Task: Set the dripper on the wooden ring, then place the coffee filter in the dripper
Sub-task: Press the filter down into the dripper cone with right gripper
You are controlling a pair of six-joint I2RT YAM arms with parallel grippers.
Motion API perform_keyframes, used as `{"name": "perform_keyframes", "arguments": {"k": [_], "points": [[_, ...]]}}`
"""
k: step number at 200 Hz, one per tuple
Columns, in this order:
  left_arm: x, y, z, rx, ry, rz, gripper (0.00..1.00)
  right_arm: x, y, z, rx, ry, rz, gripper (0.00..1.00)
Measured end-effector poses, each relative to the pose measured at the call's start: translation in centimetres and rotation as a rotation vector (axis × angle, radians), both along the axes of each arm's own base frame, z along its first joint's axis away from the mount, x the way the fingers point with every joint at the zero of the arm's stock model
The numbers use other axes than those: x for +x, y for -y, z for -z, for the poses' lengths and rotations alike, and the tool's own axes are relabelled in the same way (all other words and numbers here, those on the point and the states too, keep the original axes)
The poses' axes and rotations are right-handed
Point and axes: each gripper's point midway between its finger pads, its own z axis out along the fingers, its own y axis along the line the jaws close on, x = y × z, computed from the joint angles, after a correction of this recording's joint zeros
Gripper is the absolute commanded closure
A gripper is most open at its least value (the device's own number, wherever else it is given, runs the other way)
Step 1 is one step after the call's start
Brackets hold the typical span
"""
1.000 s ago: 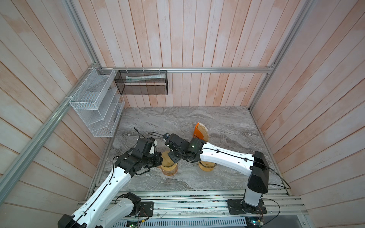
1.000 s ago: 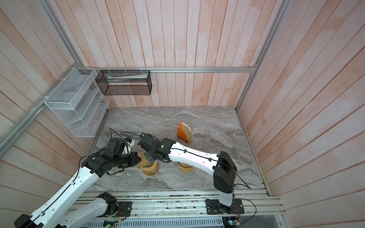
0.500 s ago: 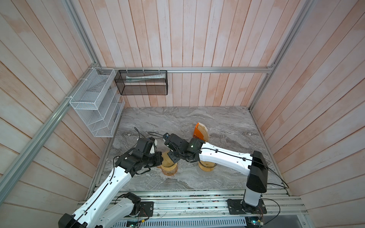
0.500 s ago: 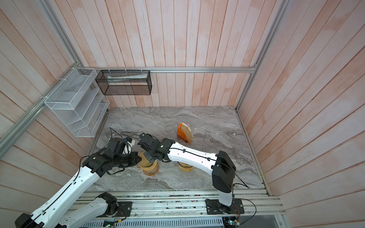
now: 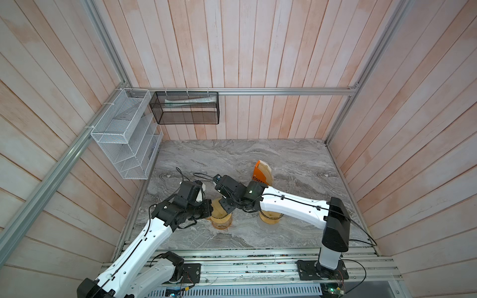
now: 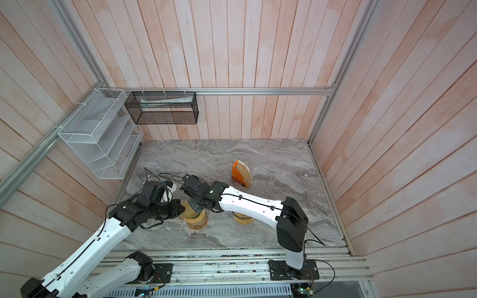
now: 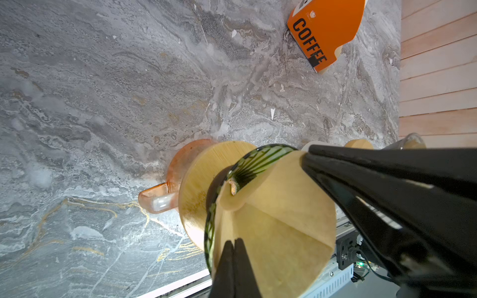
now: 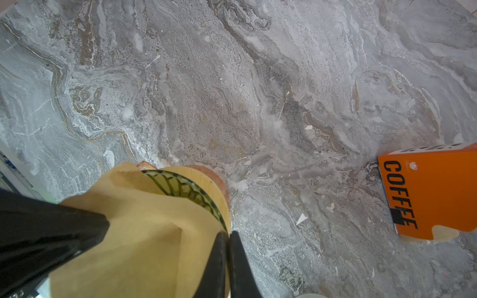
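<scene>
The left gripper [image 7: 233,241] is clamped on the paper coffee filter [image 7: 278,219] at its 9 o'clock rim, seen from above. The right gripper [image 8: 228,233] pinches the opposite rim. The filter sits opened in the green glass dripper [image 7: 258,160], on a wood-collared pink carafe [image 7: 157,200]. An orange filter box [image 5: 259,175] stands nearby, toward 1 o'clock.

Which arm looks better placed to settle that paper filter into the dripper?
Right, narrowly: the right pincer pinches the filter at the rim of the dripper; the left pincer holds it too.
</scene>
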Motion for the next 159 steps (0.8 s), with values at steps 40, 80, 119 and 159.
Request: {"name": "perform_keyframes", "arguments": {"k": [40, 80, 119, 159], "points": [[-0.02, -0.02, 0.08, 0.001, -0.001, 0.0, 0.95, 0.03, -0.15, 0.0, 0.007, 0.002, 0.0, 0.92], [-0.05, -0.03, 0.3, 0.002, -0.004, 0.0, 0.95, 0.06, -0.28, 0.01, 0.014, 0.003, -0.001, 0.92], [-0.02, -0.02, 0.33, 0.002, -0.003, 0.0, 0.95, 0.07, -0.32, 0.0, 0.017, 0.002, 0.001, 0.92], [-0.02, -0.02, 0.33, 0.002, -0.003, 0.0, 0.95, 0.08, -0.37, 0.06, 0.02, 0.003, 0.001, 0.92]]}}
